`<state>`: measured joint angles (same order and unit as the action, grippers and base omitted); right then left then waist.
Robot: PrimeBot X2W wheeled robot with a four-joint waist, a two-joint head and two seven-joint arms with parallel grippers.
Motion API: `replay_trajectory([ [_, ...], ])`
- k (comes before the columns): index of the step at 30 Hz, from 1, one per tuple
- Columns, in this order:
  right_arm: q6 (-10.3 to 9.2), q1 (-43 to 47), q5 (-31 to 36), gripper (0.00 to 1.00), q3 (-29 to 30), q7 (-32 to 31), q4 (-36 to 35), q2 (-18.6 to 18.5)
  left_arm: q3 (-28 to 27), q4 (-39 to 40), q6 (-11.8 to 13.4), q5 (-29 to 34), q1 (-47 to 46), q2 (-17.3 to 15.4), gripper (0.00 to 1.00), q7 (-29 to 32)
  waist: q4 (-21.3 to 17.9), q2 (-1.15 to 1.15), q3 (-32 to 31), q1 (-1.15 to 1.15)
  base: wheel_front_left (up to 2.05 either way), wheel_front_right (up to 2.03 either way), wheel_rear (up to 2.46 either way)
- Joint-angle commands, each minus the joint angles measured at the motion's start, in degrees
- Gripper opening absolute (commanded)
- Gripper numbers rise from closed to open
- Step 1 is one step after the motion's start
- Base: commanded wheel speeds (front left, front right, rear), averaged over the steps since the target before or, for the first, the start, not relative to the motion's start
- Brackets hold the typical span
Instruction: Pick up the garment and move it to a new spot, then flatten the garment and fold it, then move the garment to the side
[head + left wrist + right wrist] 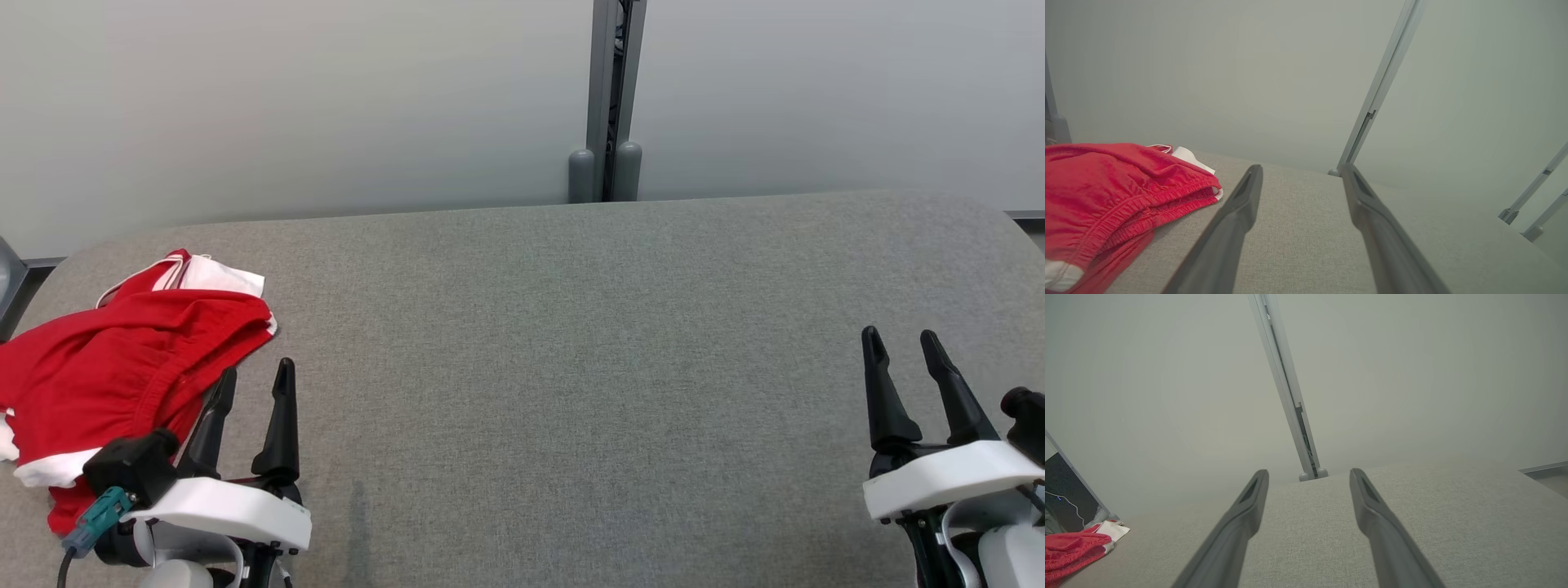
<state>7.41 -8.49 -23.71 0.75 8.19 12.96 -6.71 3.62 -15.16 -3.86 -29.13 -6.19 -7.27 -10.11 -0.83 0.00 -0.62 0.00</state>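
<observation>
The garment (114,367) is red with white trim and lies crumpled at the far left of the grey fabric table (571,367). It also lies at the left of the left wrist view as the garment (1106,196), and far off at the lower left of the right wrist view as the garment (1073,551). My left gripper (255,377) hovers just right of its near edge, open and empty, one fingertip beside the cloth. In its own view the left gripper (1300,171) has bare table between its fingers. My right gripper (902,340) stands open and empty at the right, and in its own view the right gripper (1308,475) points over the table.
A pale wall runs behind the table, with a grey vertical post (608,98) at its middle. The table's rounded back corners fall away at the left and right. A dark screen-like object (1065,498) stands beyond the garment.
</observation>
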Motion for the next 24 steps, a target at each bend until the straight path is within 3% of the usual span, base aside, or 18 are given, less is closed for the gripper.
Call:
replay_trajectory([
  [1,0.1,0.19,1.34,1.0,0.15,0.61,-0.4,-0.13,-0.19,0.35,0.42,1.36,-0.46,-0.57,1.0,-0.41,-0.02,0.0,0.0,0.0,0.0,0.0,0.0],
  [24,0.12,1.52,11.33,1.0,-2.2,4.22,1.96,1.16,0.42,-4.55,1.92,11.79,0.57,-1.78,1.0,-3.02,-0.1,0.0,-0.45,0.0,0.0,0.0,0.0],
])
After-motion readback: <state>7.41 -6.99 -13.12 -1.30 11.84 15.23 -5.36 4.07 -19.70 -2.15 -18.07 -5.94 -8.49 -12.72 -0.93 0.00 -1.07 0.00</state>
